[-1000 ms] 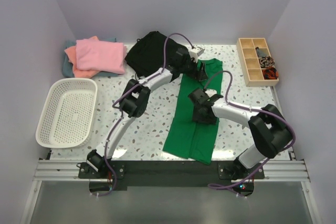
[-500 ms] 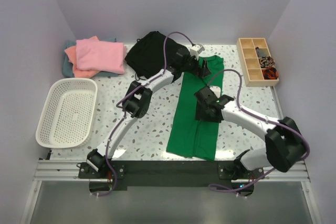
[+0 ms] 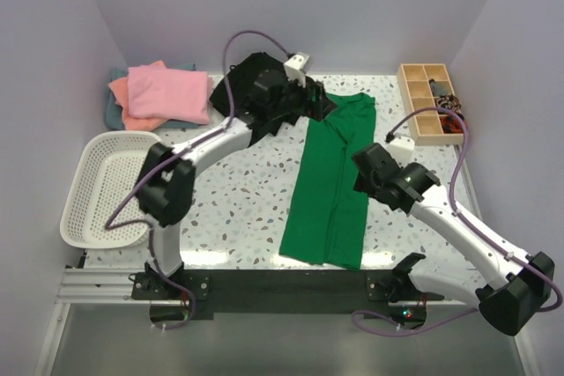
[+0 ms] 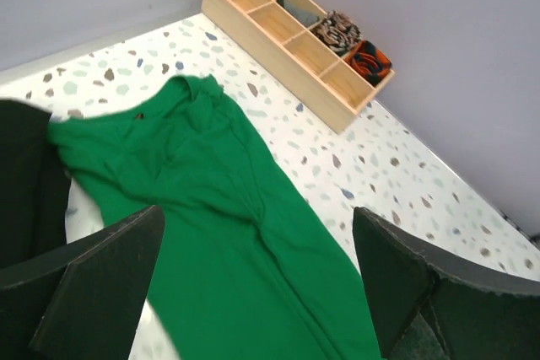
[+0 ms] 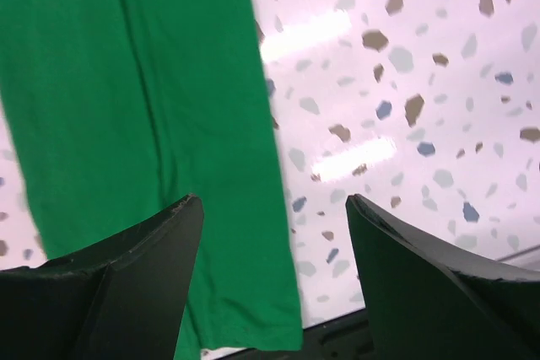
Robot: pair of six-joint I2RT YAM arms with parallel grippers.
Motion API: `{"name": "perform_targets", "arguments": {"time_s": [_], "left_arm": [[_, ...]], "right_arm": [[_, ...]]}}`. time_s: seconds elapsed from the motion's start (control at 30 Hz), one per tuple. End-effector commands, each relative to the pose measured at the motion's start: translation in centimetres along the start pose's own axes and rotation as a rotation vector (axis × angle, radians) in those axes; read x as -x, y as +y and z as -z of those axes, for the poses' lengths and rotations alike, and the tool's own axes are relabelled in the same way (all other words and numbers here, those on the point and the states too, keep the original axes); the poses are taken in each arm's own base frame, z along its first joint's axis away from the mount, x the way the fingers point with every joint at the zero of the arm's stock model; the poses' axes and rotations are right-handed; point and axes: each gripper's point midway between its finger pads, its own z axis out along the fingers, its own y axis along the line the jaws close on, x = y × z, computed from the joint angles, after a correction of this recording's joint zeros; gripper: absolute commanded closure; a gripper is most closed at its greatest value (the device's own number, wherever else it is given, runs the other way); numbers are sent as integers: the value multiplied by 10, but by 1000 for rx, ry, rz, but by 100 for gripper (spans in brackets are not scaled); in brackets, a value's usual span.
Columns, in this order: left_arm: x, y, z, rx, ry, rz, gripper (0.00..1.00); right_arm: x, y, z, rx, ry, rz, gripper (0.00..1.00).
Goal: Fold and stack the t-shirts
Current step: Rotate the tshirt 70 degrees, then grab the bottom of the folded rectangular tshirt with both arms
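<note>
The bright green t-shirt [image 3: 330,187] lies flat on the table as a long narrow strip, collar end at the back. My left gripper [image 3: 319,105] hovers open and empty above the collar end's left side; in the left wrist view [image 4: 257,221] the green cloth [image 4: 211,200] lies below the jaws. My right gripper [image 3: 367,173] hovers open and empty over the strip's right edge; in the right wrist view [image 5: 274,204] the shirt's [image 5: 126,107] hem end lies below. The pink t-shirt [image 3: 167,92] sits on salmon-orange [image 3: 123,107] and grey-teal [image 3: 111,112] ones at the back left.
A black cloth [image 3: 251,81] lies at the back, next to the left gripper; it also shows in the left wrist view [image 4: 29,183]. A white mesh basket [image 3: 88,217] stands at the left. A wooden compartment box [image 3: 414,116] with small items stands at the back right.
Both grippers have lifted off the green shirt. The left arm has swung back and left, the right arm has drawn out to the right. The shirt shifted slightly right and lies straighter.
</note>
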Motion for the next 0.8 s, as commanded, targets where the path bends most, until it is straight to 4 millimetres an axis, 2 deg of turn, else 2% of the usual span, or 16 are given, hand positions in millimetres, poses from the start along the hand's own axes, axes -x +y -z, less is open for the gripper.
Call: {"name": "perform_targets", "arguments": {"time_s": [0.0, 0.03, 0.07, 0.1, 0.13, 0.2, 0.23, 0.33, 0.37, 0.43, 0.47, 0.63, 0.77], "left_arm": [[-28, 0, 65, 103, 24, 83, 4], [-66, 5, 81, 130, 98, 112, 4], [-67, -2, 97, 134, 101, 128, 5], [-80, -3, 106, 158, 128, 143, 6], [-110, -1, 120, 187, 188, 189, 7], [-128, -14, 141, 176, 237, 225, 9], [-153, -16, 153, 190, 289, 238, 10], [-193, -36, 180, 215, 413, 239, 10], [-204, -52, 187, 187, 451, 232, 10], [-234, -60, 207, 213, 559, 262, 11], [-242, -72, 214, 187, 586, 255, 12], [-275, -83, 252, 188, 669, 313, 12], [-284, -92, 275, 174, 703, 352, 12]], "right_arm": [[-36, -14, -5, -12, 91, -46, 28], [-58, -13, -10, 8, 155, -36, 29], [-66, -11, -10, 36, 182, -45, 30], [-74, -5, -12, 71, 201, -51, 31], [-89, -10, -15, 65, 238, -42, 32], [-104, -5, -11, 113, 290, -43, 32], [-115, -8, -12, 114, 315, -31, 32], [-135, -11, -9, 138, 365, -23, 32], [-145, -8, -6, 162, 399, -18, 32], [-159, -7, -8, 175, 427, -22, 33], [-165, -7, -6, 183, 437, -8, 33], [-177, -14, -5, 173, 440, -30, 33], [-189, -23, -5, 163, 463, -46, 33]]}}
